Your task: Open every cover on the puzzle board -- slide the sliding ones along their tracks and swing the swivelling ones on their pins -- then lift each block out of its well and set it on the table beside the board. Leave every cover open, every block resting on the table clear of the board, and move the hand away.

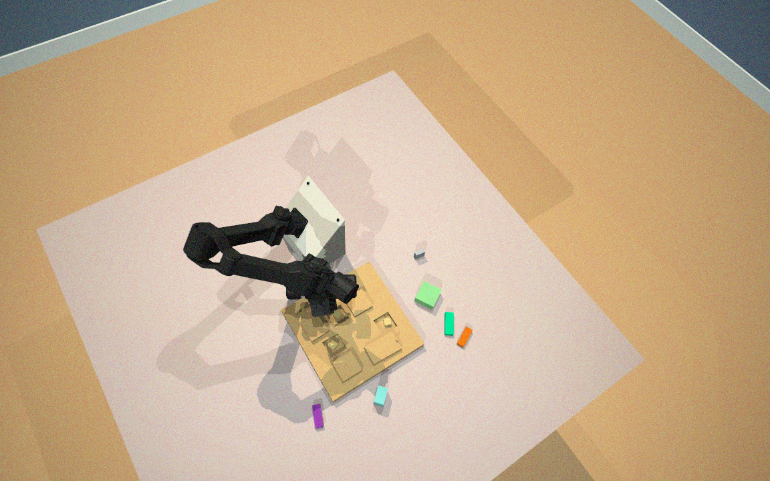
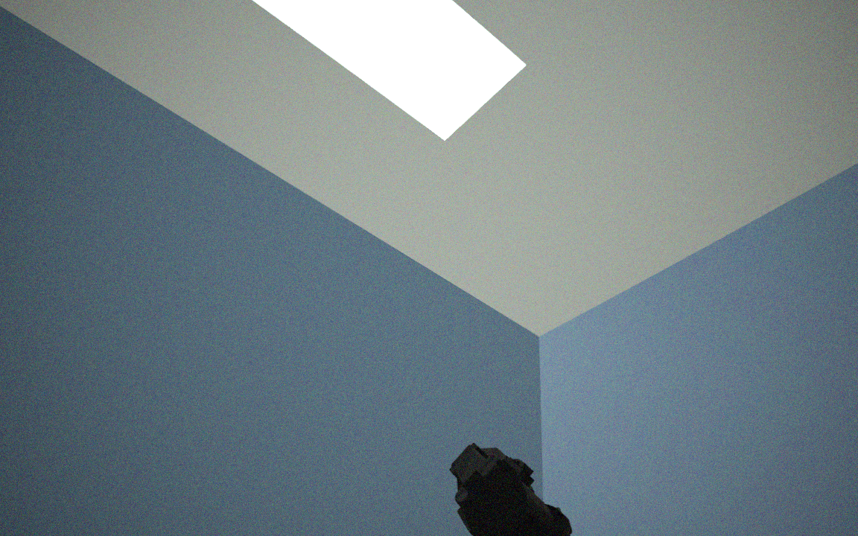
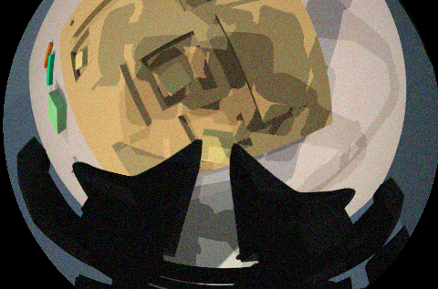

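Above the puzzle board (image 1: 402,347), the pincer (image 3: 214,149) grips a yellowish block (image 3: 214,152) between its fingertips.

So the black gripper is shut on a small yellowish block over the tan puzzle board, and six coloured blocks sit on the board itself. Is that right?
Not quite. The black gripper is shut on a small yellowish block over the tan puzzle board, but the six coloured blocks, such as the light green square block and the purple block, lie on the pale mat beside the board. The top view shows it.
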Controlling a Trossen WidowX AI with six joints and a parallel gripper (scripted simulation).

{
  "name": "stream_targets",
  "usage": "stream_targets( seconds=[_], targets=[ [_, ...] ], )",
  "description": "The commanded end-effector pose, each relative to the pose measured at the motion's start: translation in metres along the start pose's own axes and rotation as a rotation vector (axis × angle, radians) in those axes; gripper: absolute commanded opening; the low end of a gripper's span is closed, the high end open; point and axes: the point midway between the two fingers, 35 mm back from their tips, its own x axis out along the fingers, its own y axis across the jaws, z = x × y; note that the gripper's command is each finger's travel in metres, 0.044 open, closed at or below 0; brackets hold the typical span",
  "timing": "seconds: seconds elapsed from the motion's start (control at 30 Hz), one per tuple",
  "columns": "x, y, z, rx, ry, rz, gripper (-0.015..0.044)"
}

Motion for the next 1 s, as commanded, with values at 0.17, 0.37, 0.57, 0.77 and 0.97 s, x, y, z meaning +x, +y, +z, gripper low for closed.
stream_targets(
  seconds=[0.17,0.37,0.57,0.77,0.97],
  targets=[
    [-0.012,0.0,0.0,0.004,-0.001,0.003,0.008],
    [-0.027,0.001,0.001,0.003,0.0,0.005,0.008],
    [-0.042,0.002,0.001,0.003,0.001,0.006,0.008],
    [-0.057,0.001,0.0,0.003,0.0,0.004,0.008],
    [-0.063,0.008,0.001,0.003,0.0,0.006,0.008]
  ],
)
